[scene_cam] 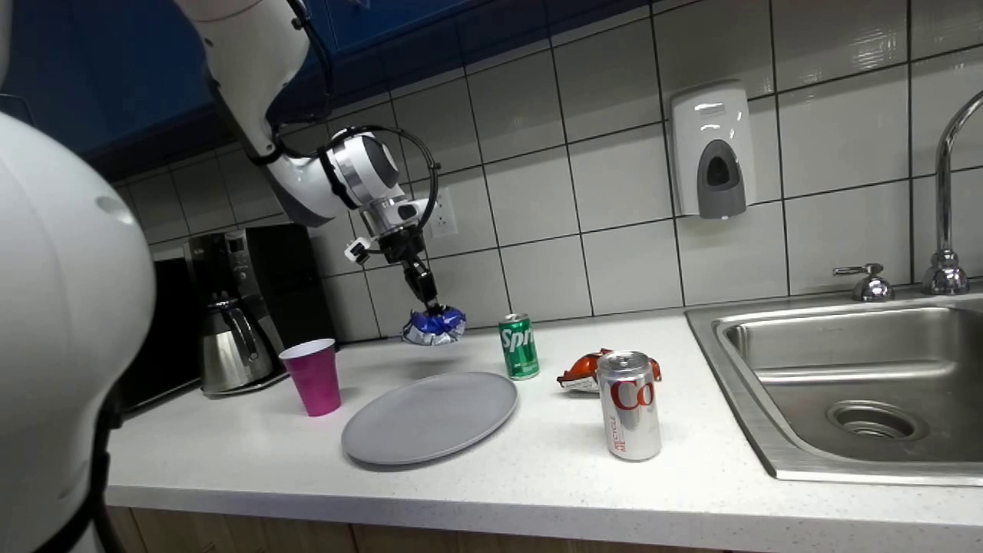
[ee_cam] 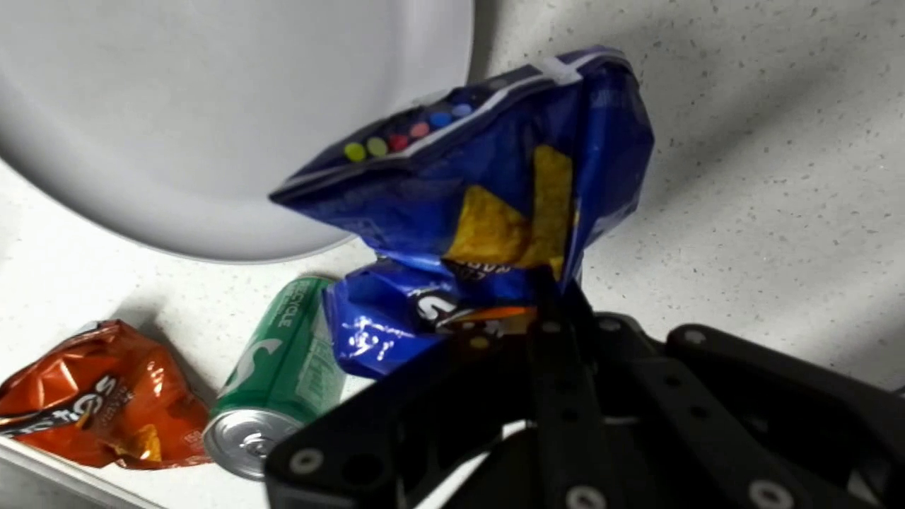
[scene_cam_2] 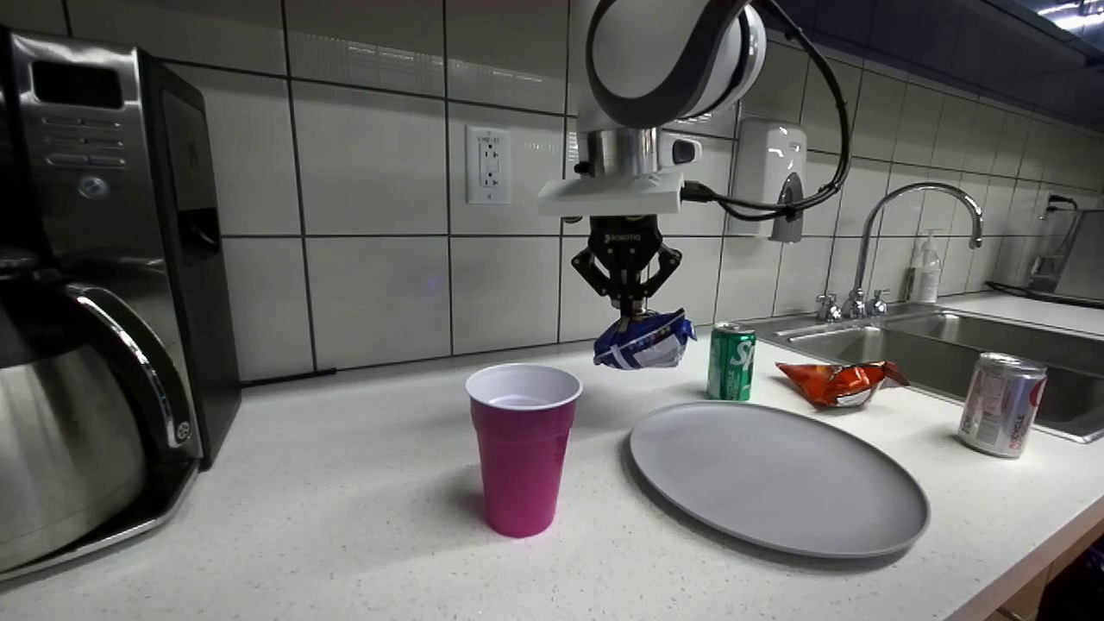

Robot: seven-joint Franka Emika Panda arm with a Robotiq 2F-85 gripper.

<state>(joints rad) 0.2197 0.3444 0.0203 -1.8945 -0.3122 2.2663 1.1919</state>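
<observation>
Gripping hand (scene_cam_2: 634,309): jaws together, clamped on a blue chip bag (scene_cam_2: 642,347); it points downward at the end of the white arm (scene_cam: 253,69);
Blue chip bag: held in the air above the tabletop (scene_cam_2: 328,517) — pinched near its middle, both ends jutting out past the jaws in the wrist view; yellow chips and a row of coloured dots are printed on it;
Grey plate (scene_cam: 430,418): flat on the tabletop; the blue chip bag appears beyond its far edge in both exterior views;
Pink cup (scene_cam_2: 522,466): upright near the grey plate, white inside;
Coffee maker (scene_cam: 288,284): by the tiled wall (scene_cam: 622,269), with a steel jug (scene_cam: 230,357) in it;
Green can (scene_cam_2: 729,366): upright, just beside the grey plate — a thin strip of tabletop shows between them in the wrist view;
Orange chip bag (scene_cam_2: 837,384): lying on the tabletop, between the green can and a silver can (scene_cam_2: 1002,405) in an exterior view;
Silver can (scene_cam: 631,407): upright near the sink (scene_cam: 749,399), partly hiding the orange chip bag in an exterior view;
Sink: set into the tabletop, a curved tap (scene_cam: 946,177) at its back;
Dispenser (scene_cam: 710,146): white and grey, fixed to the tiled wall.
</observation>
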